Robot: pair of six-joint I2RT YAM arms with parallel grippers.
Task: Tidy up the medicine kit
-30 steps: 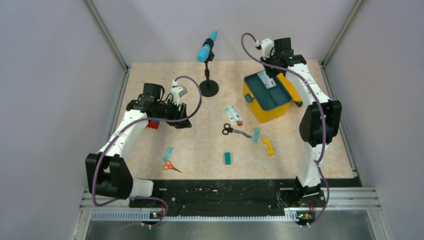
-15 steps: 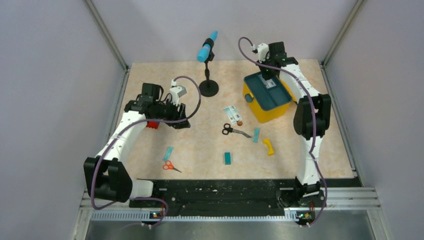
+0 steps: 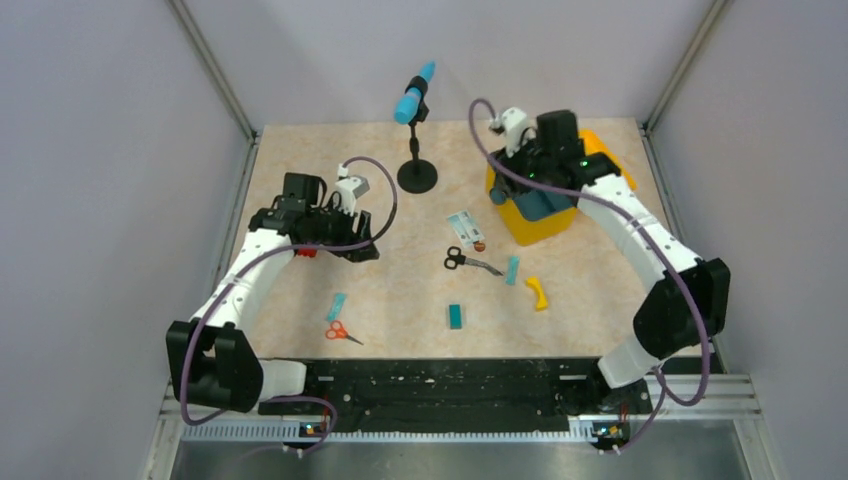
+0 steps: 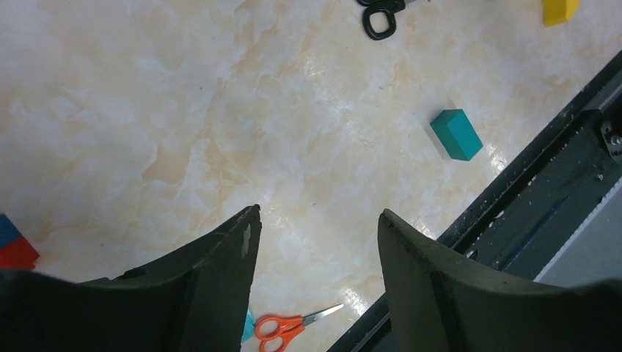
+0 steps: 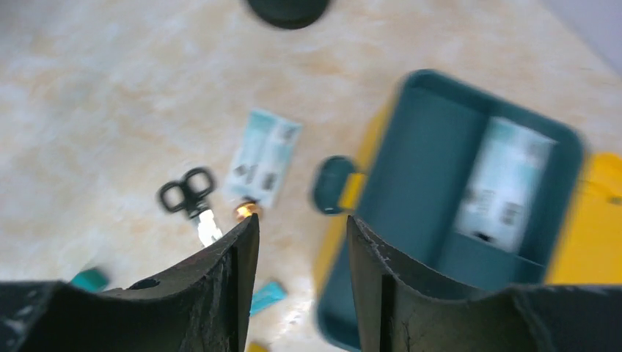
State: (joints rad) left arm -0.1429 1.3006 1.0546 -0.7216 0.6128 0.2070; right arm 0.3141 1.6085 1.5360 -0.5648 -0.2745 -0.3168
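Black right tool (image 5: 302, 220): matte moulded fingers parted, nothing between them; poised above the handle side of the medicine kit (image 3: 537, 224).
Black left tool (image 4: 317, 213): matching tapered fingers, spread and empty, over the left of the surface (image 4: 147, 110), well apart from the kit.
Kit position: far right of the surface, lid (image 5: 598, 220) thrown back.
Kit materials: glossy yellow rigid plastic box; dark teal divided insert (image 5: 418, 147) with rounded corners.
Done: one flat white-and-teal packet (image 5: 502, 183) lies in an insert compartment.
Left, by judgement: most of the job. Loose outside the kit are a second packet (image 5: 264, 158), black-handled scissors (image 5: 183, 192), orange-handled scissors (image 4: 282, 326), a teal block (image 4: 456, 134), a thin teal strip (image 3: 513, 270), a second strip (image 3: 337, 305) and a yellow curved piece (image 3: 538, 292).
Surface finish: smooth, beige, marbled, faintly glossy.
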